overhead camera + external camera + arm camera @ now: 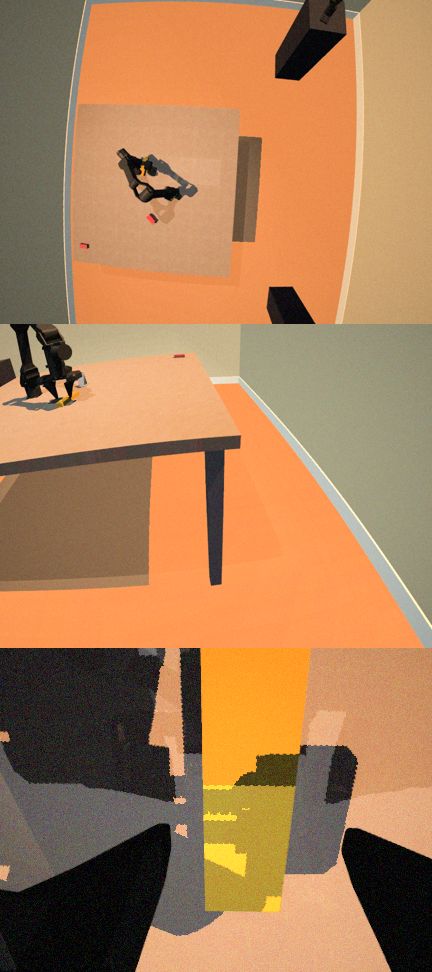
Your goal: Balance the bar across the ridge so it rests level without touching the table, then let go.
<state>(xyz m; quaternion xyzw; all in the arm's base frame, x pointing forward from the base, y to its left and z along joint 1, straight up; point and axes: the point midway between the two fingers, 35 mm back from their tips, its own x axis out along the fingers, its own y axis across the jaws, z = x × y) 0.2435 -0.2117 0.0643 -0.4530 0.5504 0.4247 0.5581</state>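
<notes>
The yellow-orange bar (142, 170) (75, 395) (255, 708) lies flat on the table (104, 129) (146, 407). My gripper (63, 399) (256, 837) is open and points down, low over the table, with one finger on each side of the bar. The wrist view shows a gap between the bar and each fingertip. The bar runs lengthwise between the fingers, and its near end shows in the arm's shadow. The pale grey ridge (82, 379) stands on the table just behind the gripper in the exterior view. The arm hides it in the top view.
A red block (151, 218) lies near the arm's elbow in the top view. Another red block (83, 245) (179, 355) lies near a table corner. The arm's base stands on the table beside the bar. Dark box-shaped stands (296, 52) (287, 305) are on the floor away from the table.
</notes>
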